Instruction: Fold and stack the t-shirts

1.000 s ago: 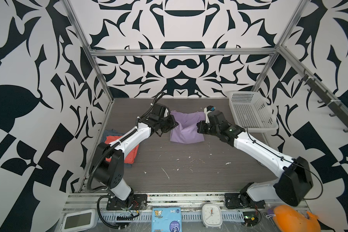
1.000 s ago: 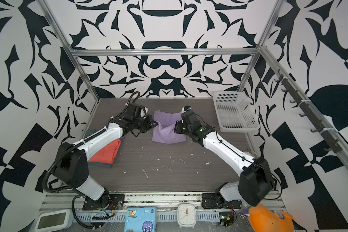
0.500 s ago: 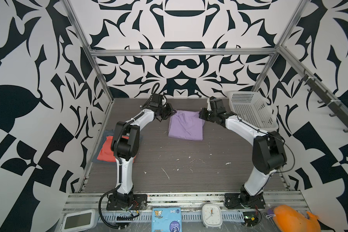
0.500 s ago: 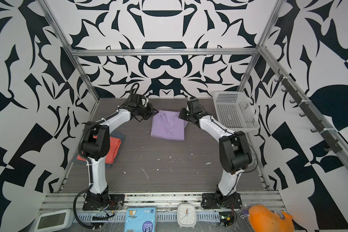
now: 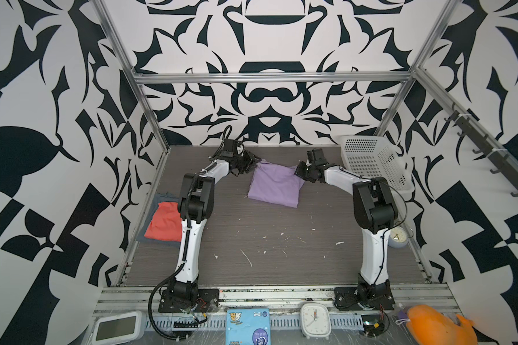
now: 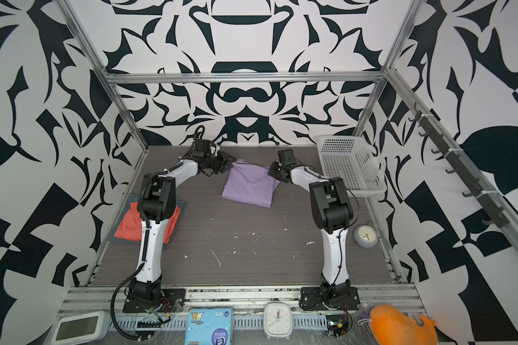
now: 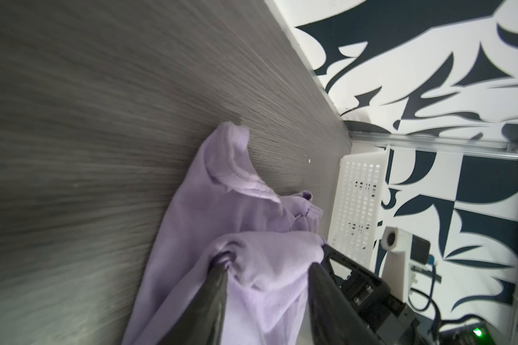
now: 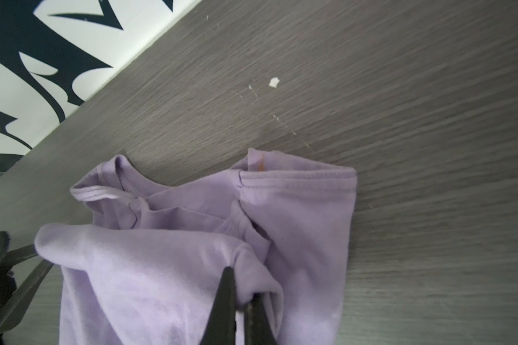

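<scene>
Only edges of the grey-blue t-shirt show beneath the coral-red t-shirt; the left arm covers part of both. Both wrist views crop the lavender t-shirt; tabletop blurred.

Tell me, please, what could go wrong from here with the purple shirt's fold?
The left end effector stands open, yet the lavender t-shirt drapes over one finger; withdrawing could drag the fold open.
The right end effector is shut on the opposite corner; lifting it alone would likely skew the shirt.
The far edge lies bunched, so stacking on the coral-red t-shirt may look untidy.
</scene>
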Action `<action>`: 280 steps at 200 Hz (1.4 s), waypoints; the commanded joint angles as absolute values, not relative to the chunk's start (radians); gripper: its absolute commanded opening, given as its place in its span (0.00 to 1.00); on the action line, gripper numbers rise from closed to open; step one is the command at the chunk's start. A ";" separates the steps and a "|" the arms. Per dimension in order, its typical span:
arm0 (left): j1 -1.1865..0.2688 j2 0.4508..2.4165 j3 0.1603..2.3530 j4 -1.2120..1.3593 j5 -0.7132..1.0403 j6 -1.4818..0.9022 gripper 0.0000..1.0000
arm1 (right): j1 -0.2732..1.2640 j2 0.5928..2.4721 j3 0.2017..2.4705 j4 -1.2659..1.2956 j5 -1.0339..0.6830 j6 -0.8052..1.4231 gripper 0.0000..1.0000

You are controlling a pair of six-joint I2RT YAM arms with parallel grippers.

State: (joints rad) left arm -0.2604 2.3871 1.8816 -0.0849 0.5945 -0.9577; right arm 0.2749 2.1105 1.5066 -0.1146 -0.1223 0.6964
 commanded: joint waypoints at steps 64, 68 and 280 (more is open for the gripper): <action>-0.214 2.192 1.747 -0.105 0.480 -0.819 0.62 | 0.244 1.940 1.442 -0.066 0.007 0.713 0.38; -0.217 2.182 1.739 -0.110 0.481 -0.810 0.62 | 0.244 1.931 1.437 -0.073 0.008 0.708 0.38; -0.338 2.513 1.935 0.173 0.552 -1.009 0.74 | 0.327 2.194 1.595 0.009 0.073 0.713 0.33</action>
State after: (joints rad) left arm -0.3515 2.4805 1.8999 0.0856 0.5797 -0.9443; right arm 0.3386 2.1719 1.5352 0.0120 0.0135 0.7086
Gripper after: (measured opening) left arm 0.736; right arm 0.329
